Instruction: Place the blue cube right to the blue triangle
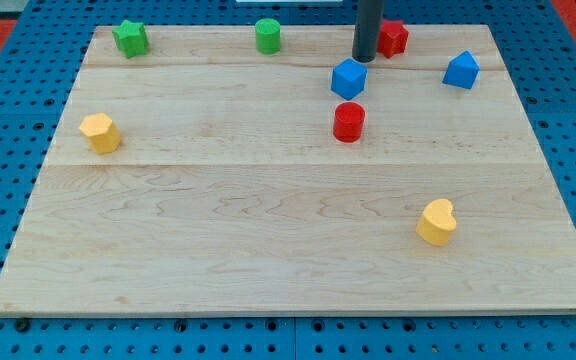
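Observation:
The blue cube (348, 78) sits on the wooden board (268, 230) in the upper middle-right. The blue triangle (461, 70) lies to its right, near the board's right edge, well apart from it. My tip (364, 58) comes down from the view's top and stands just above and slightly right of the blue cube, touching or nearly touching its upper edge. The rod hides part of a red block (394, 37) behind it.
A red cylinder (349, 122) stands just below the blue cube. A green star (130, 38) and a green cylinder (268, 35) lie along the top edge. A yellow hexagon (100, 132) is at the left and a yellow heart (436, 222) at the lower right.

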Robot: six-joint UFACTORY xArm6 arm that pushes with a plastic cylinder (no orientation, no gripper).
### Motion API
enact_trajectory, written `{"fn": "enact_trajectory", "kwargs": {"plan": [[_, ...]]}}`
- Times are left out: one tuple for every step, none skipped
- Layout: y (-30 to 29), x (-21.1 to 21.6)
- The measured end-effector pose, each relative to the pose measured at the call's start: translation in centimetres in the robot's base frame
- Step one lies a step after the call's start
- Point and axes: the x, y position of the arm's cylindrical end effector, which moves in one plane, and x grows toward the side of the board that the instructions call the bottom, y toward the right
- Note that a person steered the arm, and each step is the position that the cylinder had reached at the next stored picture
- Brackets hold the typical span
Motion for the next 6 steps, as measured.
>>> {"fn": "enact_trajectory", "kwargs": {"plan": [[-2.6,-0.1],[-5.8,-0.4],[-0.6,3.9],[3.3,7.8],[3.0,4.6],[-0.5,4.6]]}}
